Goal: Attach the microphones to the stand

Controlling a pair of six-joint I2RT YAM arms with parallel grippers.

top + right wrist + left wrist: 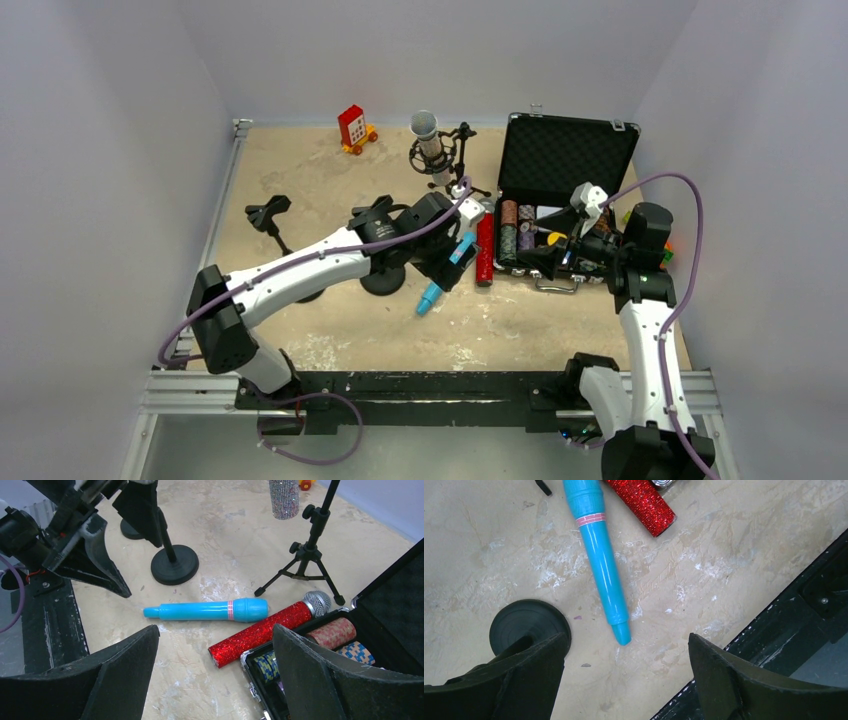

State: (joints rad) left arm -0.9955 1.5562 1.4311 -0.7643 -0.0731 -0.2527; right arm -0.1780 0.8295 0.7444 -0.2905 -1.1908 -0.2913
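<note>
left claw (624, 685) hangs wide open and empty over the worktop (724, 555), and the light blue microphone (601, 565) lies flat right ahead of it. down the left wrist view, the thin tail tip sits just beyond the gap, about centred between the two fingers. the body runs away from the claw, leaning a little to one side on its way to the fat head. so the long axis lies nearly square to the line the jaws close along, and i'd say that is what a pinch across the handle wants. the claw would need to go forward along the mic and drop.

the red microphone (641, 502) lies just beside the blue head, so a grab high up could nudge it; the slim handle looks the safer spot. the round-base stand (529, 625) is near, on the other side of the tail.

right claw (215, 680) is open too, holding nothing, at the edge of the chip case (390, 605), with both loose mics lying crosswise in front of it. the left arm looks the nearer one. the silver microphone (284, 497) is already up in the tripod stand (310, 555).
</note>
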